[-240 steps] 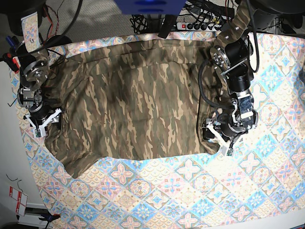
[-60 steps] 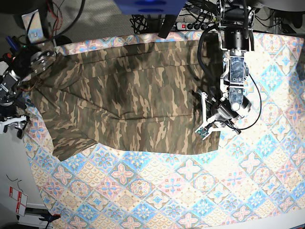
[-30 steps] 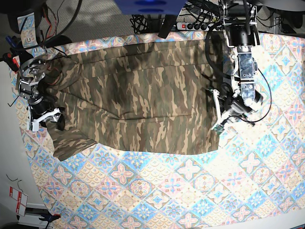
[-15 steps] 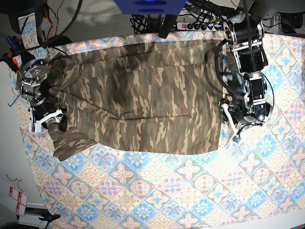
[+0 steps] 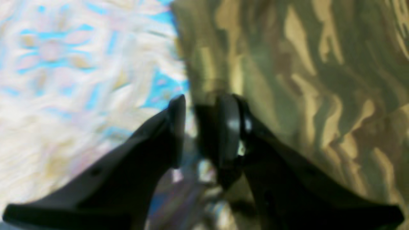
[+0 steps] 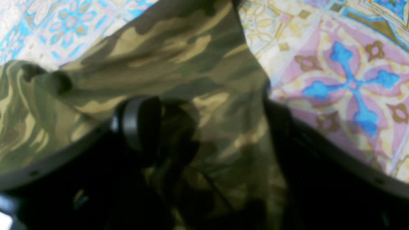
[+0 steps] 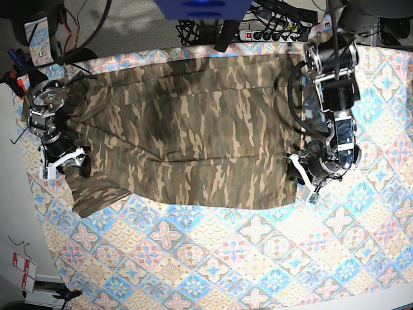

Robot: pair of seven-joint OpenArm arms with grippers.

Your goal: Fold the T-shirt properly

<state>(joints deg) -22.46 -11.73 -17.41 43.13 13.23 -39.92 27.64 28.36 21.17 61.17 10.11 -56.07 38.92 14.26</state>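
Observation:
The camouflage T-shirt [image 7: 193,129] lies spread flat on the tile-patterned cloth [image 7: 258,258], one sleeve pointing to the near left. My left gripper [image 7: 303,181] hovers low at the shirt's right edge near its lower corner. In the left wrist view this gripper [image 5: 201,105] stands open by a narrow gap, one finger [image 5: 174,127] over the cloth [image 5: 80,64] and the other over the T-shirt [image 5: 319,80]. My right gripper [image 7: 64,161] is at the left sleeve. Seen from the right wrist, it [image 6: 204,108] is wide open, and T-shirt [image 6: 179,57] fabric lies loosely between the fingers.
A power strip with cables [image 7: 271,32] lies behind the table's far edge. A blue object [image 7: 200,8] hangs at the top centre. The table's left edge runs close beside the right arm's base [image 7: 45,100]. Patterned cloth [image 6: 335,64] covers the tabletop around the shirt.
My left gripper slid off the shirt's right edge, then came back near the corner, its jaws parting a little. The right arm has barely moved.

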